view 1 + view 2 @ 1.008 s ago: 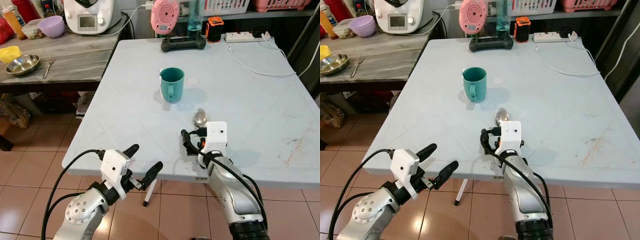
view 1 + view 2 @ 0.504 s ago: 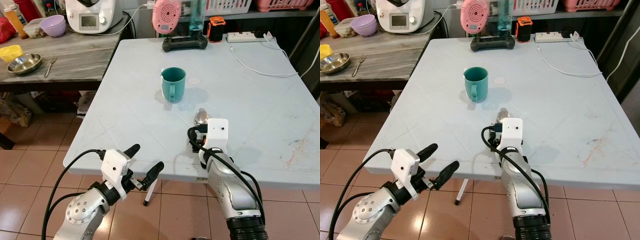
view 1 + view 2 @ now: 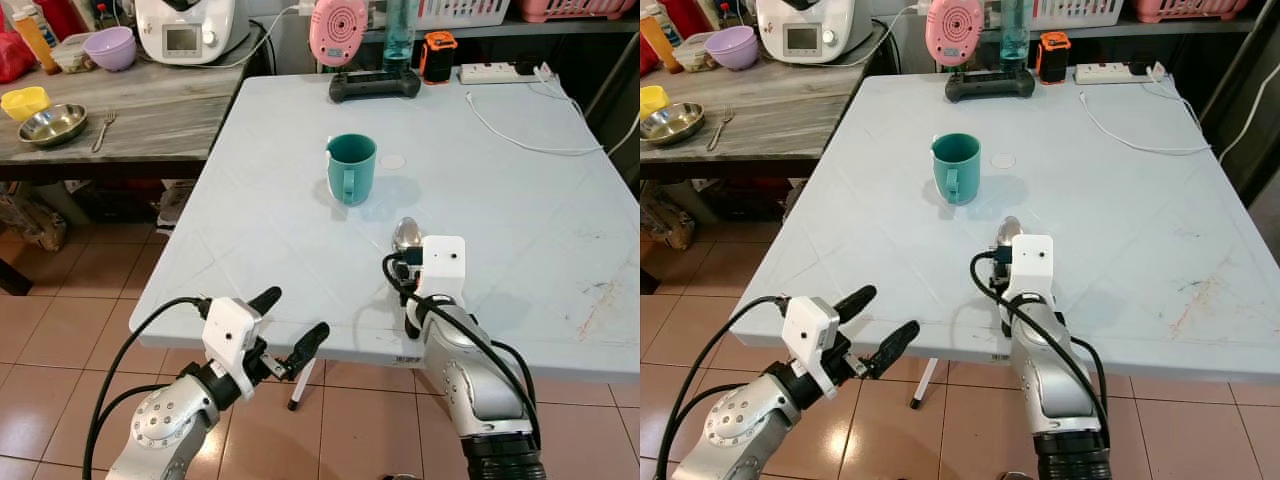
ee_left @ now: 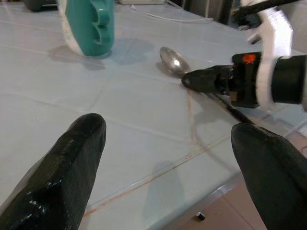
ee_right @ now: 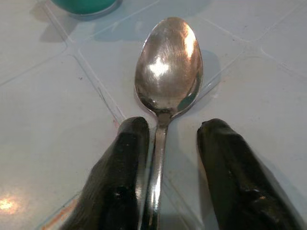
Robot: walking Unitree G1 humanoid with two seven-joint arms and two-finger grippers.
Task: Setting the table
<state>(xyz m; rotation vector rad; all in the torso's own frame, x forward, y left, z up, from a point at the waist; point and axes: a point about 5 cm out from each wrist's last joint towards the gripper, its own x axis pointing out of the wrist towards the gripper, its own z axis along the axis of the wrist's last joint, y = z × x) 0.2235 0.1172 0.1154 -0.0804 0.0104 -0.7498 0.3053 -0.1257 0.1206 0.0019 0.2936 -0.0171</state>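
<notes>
No writing can be read on anything in view. The right pincer (image 5: 165,177) rests low on the pale bench (image 3: 520,200), its fingers slightly parted astride the handle of a metal spoon (image 5: 168,72); one finger touches the handle, the other stands just clear. The spoon lies flat, bowl pointing away from the robot toward the teal mug (image 3: 351,169), while the left pincer (image 3: 285,330) hangs wide open and empty just off the bench's near edge.

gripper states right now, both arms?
Left gripper: open, holding nothing, off the table's near edge.
Right gripper: open, fingers either side of the shiny metal spoon's handle, not clamped.
</notes>
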